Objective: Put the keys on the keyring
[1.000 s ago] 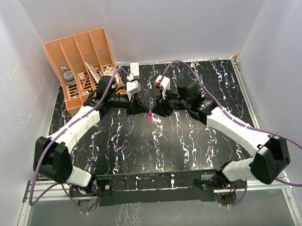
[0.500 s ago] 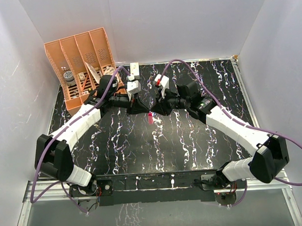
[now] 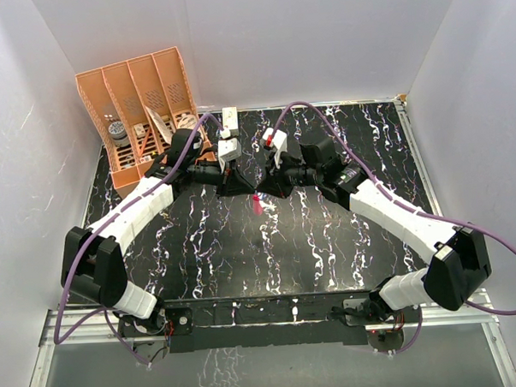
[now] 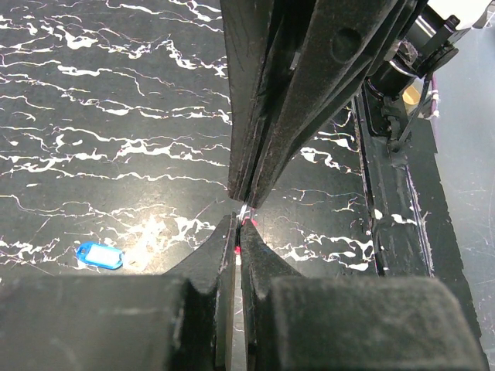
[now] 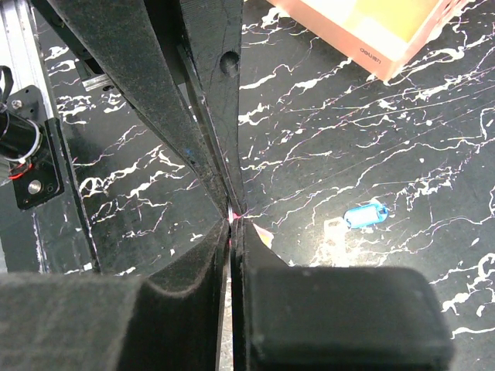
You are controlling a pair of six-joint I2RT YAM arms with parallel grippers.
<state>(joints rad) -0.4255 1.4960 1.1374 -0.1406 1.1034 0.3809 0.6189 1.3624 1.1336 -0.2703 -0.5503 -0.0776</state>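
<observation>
My left gripper (image 3: 247,189) and right gripper (image 3: 260,191) meet tip to tip above the middle of the black marbled table. Both are shut on the thin red-pink keyring (image 3: 257,204), part of which hangs below the tips. In the left wrist view red shows between my fingers (image 4: 237,249), with a silvery glint at the right gripper's tips (image 4: 244,210). The right wrist view shows red at the tips (image 5: 233,219) and a pink piece behind them (image 5: 264,235). The blue-headed key (image 4: 99,255) lies on the table, also in the right wrist view (image 5: 365,215). I cannot make out the silvery key.
An orange file organiser (image 3: 143,104) with small items stands at the back left, its edge in the right wrist view (image 5: 371,23). A small white box (image 3: 231,119) sits at the back by the organiser. White walls enclose the table.
The right gripper has shifted slightly left toward the left gripper, so the tips press closer together. The keyring still hangs between them.
</observation>
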